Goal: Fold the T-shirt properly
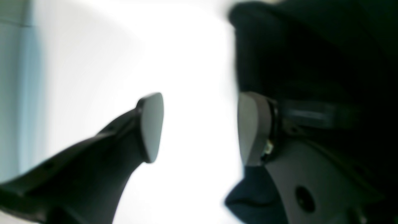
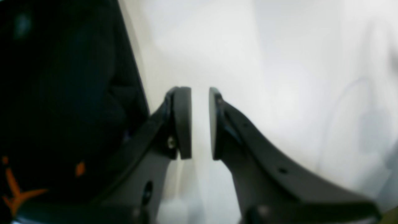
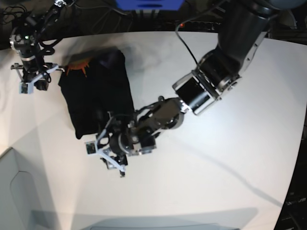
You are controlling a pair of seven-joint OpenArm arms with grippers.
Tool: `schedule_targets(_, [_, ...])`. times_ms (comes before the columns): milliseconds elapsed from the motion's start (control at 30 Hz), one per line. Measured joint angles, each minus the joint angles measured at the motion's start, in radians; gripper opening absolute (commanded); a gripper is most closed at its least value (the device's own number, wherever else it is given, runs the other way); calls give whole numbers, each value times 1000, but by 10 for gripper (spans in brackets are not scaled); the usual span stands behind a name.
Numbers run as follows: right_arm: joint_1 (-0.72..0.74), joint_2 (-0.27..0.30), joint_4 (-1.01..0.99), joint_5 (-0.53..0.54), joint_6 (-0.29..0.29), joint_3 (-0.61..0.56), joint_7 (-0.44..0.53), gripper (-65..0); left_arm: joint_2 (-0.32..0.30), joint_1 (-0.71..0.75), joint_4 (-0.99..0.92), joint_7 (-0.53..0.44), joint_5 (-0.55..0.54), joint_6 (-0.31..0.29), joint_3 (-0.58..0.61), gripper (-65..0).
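T-shirt [image 3: 98,93] lies on table [image 3: 216,158], a compact folded rectangle — fully folded, by appearance. Left gripper [image 1: 199,127] gapes empty beside it; right gripper [image 2: 200,123] slightly parted, empty.

No text, brand, number or sign can be read in any of the three views. The only marking is the orange print on the black T-shirt [image 3: 98,93]: in the right wrist view it shows as a few orange strokes low on the cloth [image 2: 18,193], too blurred and cut off to tell whether they form letters, and in the base view as a small orange patch at the shirt's far edge, too small to make out. Both wrist views are out of focus, and the camera housings on the arms carry no lettering that can be made out.
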Motion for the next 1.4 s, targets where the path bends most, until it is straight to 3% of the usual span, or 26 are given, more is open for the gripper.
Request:
schedule_targets(167, [17,24,-85,2,0,-2,5,-561,-111,37,132,-1,-3,-2,-108,-289])
schedule_targets(333, [4,22,-101,-3,0,-23,0,-564,-270,221,263,17,8,0,-351,-289])
schedule_targets(467, [-13,-7,-101,12,0,-78,6,-565,-334,393,367,20,6,0,-560,-289])
schedule_targets(667, [-27,-44,-95,5,0,-92,6,-565,-335,581,535,160,2,-4,-890,-290])
schedule_targets(833, [-58,-65,-93,8,0,-102,6,-565,-333,668,592,188,-1,-4,-1035,-292])
schedule_targets(1033, [-106,-64,-43,8,0,-171,6,-566,-327,753,592,195,2,-4,-1101,-292])
schedule_targets(1267, [-106,-70,-31,9,0,-135,0,-566,-318,833,648,195,-3,-2,-1108,-301])
schedule_targets(1333, [-107,-66,-3,8,0,-87,1,-566,-310,870,692,200,-3,-3,-1107,-337])
schedule_targets(1400, [-110,-64,29,3,0,-48,-8,-566,-304,902,742,265,-5,-3,-1107,-400])
